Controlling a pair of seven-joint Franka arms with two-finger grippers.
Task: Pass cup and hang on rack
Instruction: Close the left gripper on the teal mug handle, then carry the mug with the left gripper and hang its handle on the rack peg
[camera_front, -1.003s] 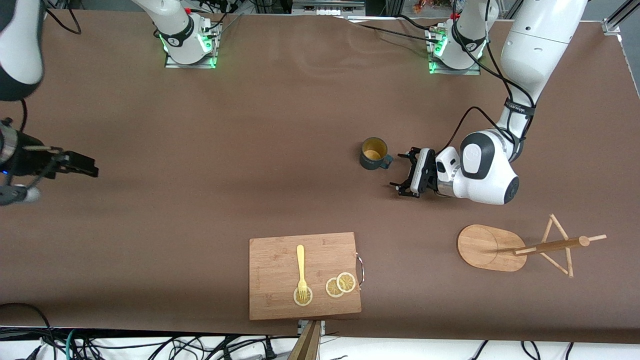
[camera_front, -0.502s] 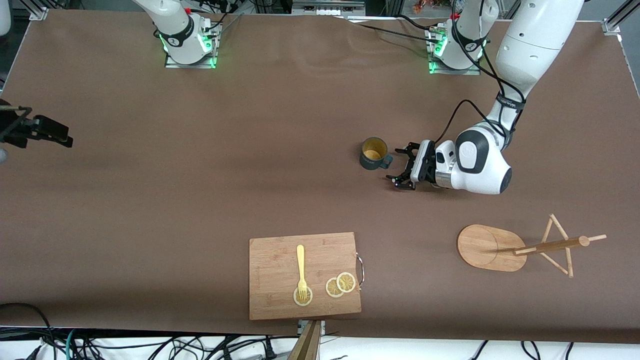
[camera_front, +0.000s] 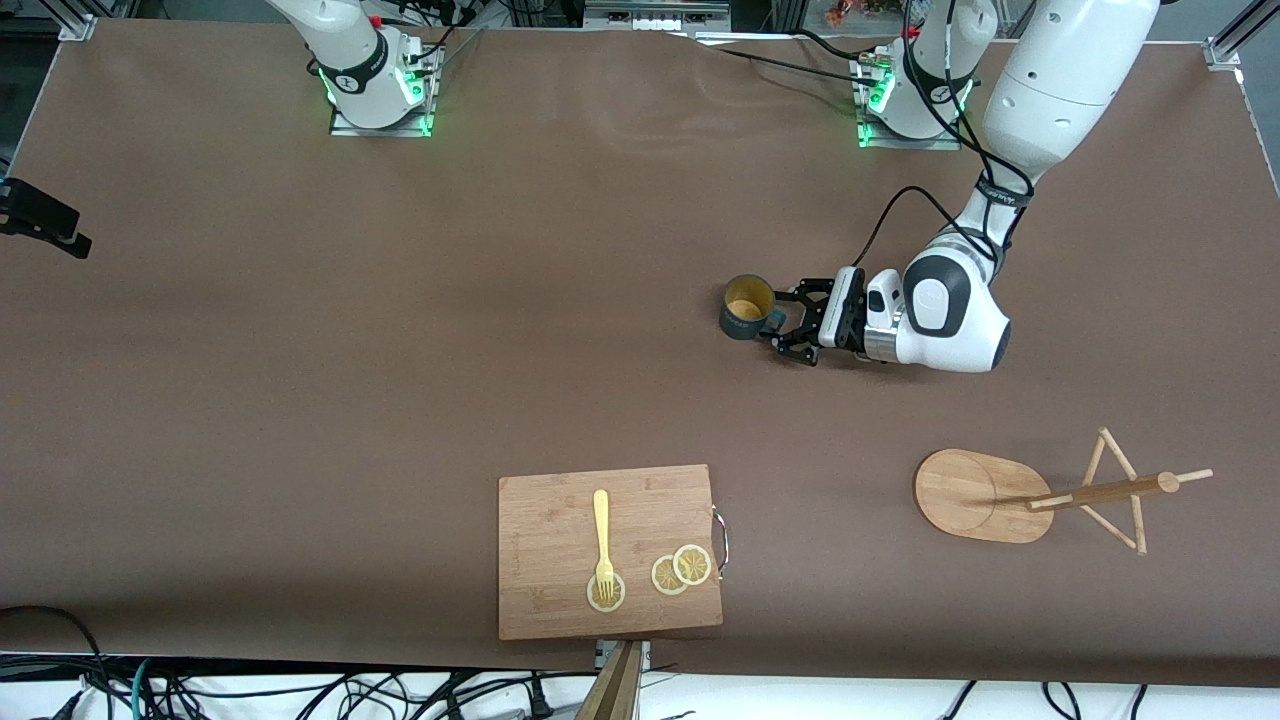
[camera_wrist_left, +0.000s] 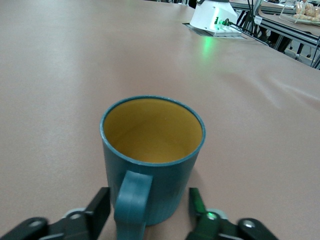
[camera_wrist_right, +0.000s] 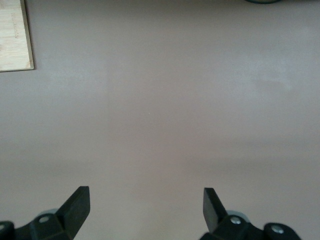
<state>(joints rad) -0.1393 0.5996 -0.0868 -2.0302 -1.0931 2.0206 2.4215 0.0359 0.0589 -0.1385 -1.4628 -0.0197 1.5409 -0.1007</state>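
Note:
The dark teal cup (camera_front: 748, 305) stands upright on the brown table, its tan inside showing, handle toward my left gripper. My left gripper (camera_front: 785, 325) is low at the table and open. In the left wrist view its fingers (camera_wrist_left: 102, 202) flank the cup (camera_wrist_left: 152, 145) and handle (camera_wrist_left: 132, 205), with small gaps on both sides. The bamboo rack (camera_front: 975, 495) stands nearer the front camera, toward the left arm's end. My right gripper (camera_front: 55, 230) is open and empty over the right arm's end of the table, and it also shows in the right wrist view (camera_wrist_right: 145, 200).
A wooden cutting board (camera_front: 560, 600) with a yellow fork (camera_front: 601, 530) and lemon slices (camera_front: 682, 570) lies near the table's front edge. Its corner shows in the right wrist view (camera_wrist_right: 15, 35). Bare brown table lies between cup and rack.
My left gripper has moved toward the cup and now has its fingers on either side of it. My right arm has pulled away toward the table's end, mostly out of the front view.

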